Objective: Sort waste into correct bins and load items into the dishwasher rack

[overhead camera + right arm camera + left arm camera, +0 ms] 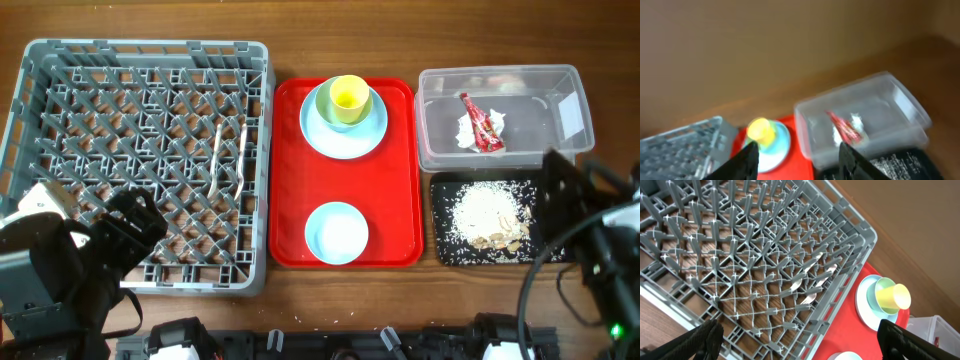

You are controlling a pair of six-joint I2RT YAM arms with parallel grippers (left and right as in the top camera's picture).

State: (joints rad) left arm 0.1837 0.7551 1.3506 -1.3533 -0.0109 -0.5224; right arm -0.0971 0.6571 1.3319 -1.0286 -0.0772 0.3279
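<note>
Directly beneath the left pincer point(800, 340), whose black fingers are spread wide and hold nothing, lies the grey dishwasher rack point(765, 255), a plastic grid of upright pegs on the wooden table point(400, 300). White cutlery point(796, 284) lies flat among the pegs ahead of it. Past the rack's far corner, the glossy red tray point(285, 180) carries the light blue bowl point(336, 232), then the round plate point(318, 135) with the yellow-green cup point(892, 296) on it. The right pincer point(800, 160), only half open and empty, hangs beside the shallow black tray point(900, 160) strewn with rice-like scraps point(490, 215). Just beyond, the clear tub point(900, 100) holds the crinkled red wrapper point(845, 127) and the white napkin point(857, 120).
</note>
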